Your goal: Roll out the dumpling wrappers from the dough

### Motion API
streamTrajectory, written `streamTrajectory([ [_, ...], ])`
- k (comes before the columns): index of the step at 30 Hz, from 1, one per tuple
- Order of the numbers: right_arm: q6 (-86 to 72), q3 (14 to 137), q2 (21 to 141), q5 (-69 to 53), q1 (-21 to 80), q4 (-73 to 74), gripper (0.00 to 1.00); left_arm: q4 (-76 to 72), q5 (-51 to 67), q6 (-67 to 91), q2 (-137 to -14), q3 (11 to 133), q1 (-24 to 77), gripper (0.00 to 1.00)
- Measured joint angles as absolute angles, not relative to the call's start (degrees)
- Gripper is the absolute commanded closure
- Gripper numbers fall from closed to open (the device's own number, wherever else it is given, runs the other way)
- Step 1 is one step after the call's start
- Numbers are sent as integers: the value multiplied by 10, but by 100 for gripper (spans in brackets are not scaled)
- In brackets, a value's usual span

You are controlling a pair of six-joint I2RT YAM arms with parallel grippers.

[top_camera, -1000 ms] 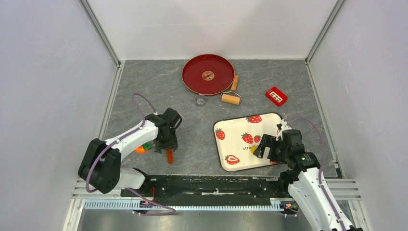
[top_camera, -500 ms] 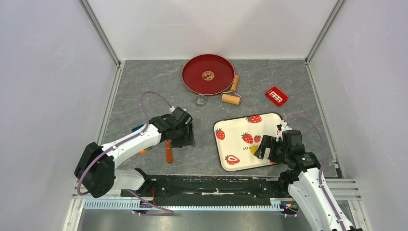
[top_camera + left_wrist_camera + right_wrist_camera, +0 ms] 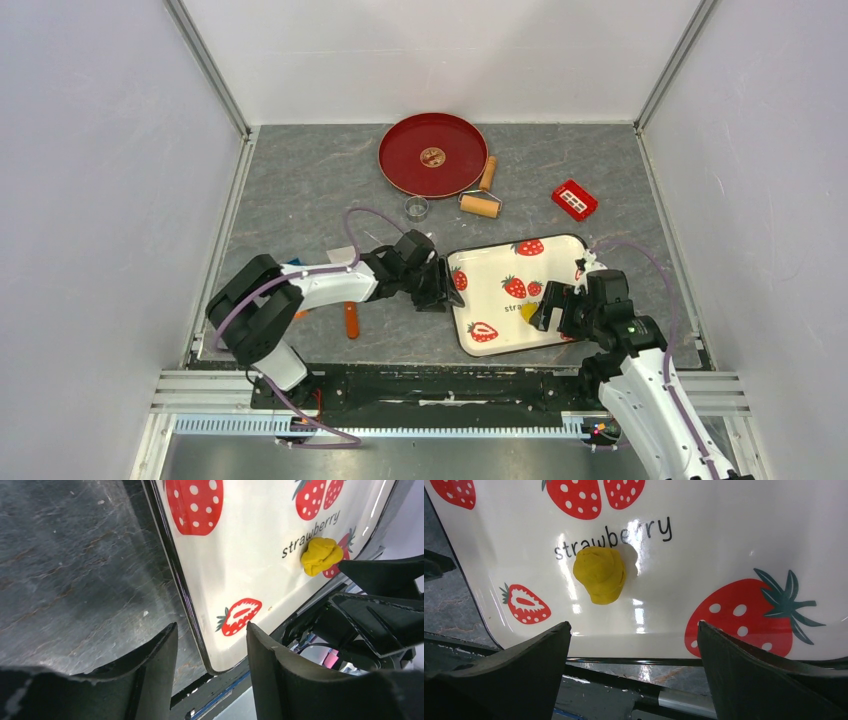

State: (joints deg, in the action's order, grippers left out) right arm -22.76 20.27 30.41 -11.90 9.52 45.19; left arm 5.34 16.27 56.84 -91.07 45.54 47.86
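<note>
A yellow lump of dough (image 3: 600,574) lies on the white strawberry tray (image 3: 490,262), near its right front; it also shows in the left wrist view (image 3: 321,556). A small round gold emblem is printed in the middle of the red plate (image 3: 405,140). A wooden roller (image 3: 480,204) lies just right of the plate. My left gripper (image 3: 447,285) is open and empty, its jaws either side of the tray's left edge (image 3: 211,627). My right gripper (image 3: 548,305) is open and empty at the tray's near right edge, the dough just ahead of it (image 3: 634,625).
A metal ring cutter (image 3: 417,208) stands below the plate. A red box (image 3: 574,199) lies at the right back. An orange-handled tool (image 3: 351,322) and small coloured pieces (image 3: 295,310) lie left of the tray. The black rail runs along the table's near edge.
My left arm has swung right, from beside the orange-handled tool to the tray's left edge. The right arm and the dough have not moved.
</note>
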Motion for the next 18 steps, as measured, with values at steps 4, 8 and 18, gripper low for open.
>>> streamTrajectory([
  [4,-228,209,304,-117,95,452,2,36,166,580,-938,453,484,50],
  [8,-229,212,301,-117,95,454,2,16,167,588,-960,449,486,56],
  [18,-229,213,299,-116,95,455,2,-25,157,620,-972,431,487,98],
])
